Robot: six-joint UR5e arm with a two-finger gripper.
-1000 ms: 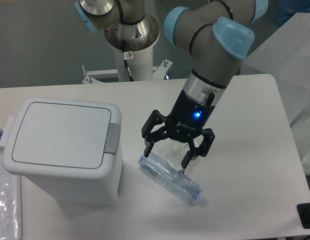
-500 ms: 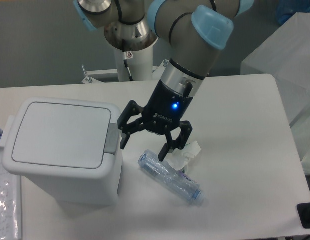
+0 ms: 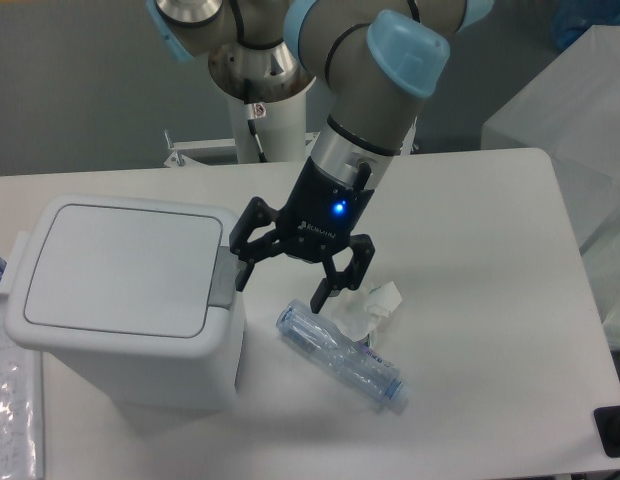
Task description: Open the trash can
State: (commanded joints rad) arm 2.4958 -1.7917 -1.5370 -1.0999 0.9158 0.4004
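Note:
The white trash can (image 3: 130, 300) stands at the table's left with its flat lid shut. Its grey push-button (image 3: 226, 277) sits on the right rim. My gripper (image 3: 282, 287) hangs open just to the right of the can, with nothing between its fingers. The left fingertip (image 3: 242, 277) is right at the grey button; I cannot tell if it touches. The right fingertip (image 3: 321, 296) hovers above the table near a bottle.
A crushed clear plastic bottle (image 3: 340, 357) lies on the table below the gripper. A crumpled white paper (image 3: 368, 303) rests beside it. A translucent box (image 3: 580, 120) stands at the right edge. A dark object (image 3: 613, 430) sits at the front right corner.
The gripper has swung left from above the bottle to the can's right rim, staying open. The crumpled paper came into view behind it.

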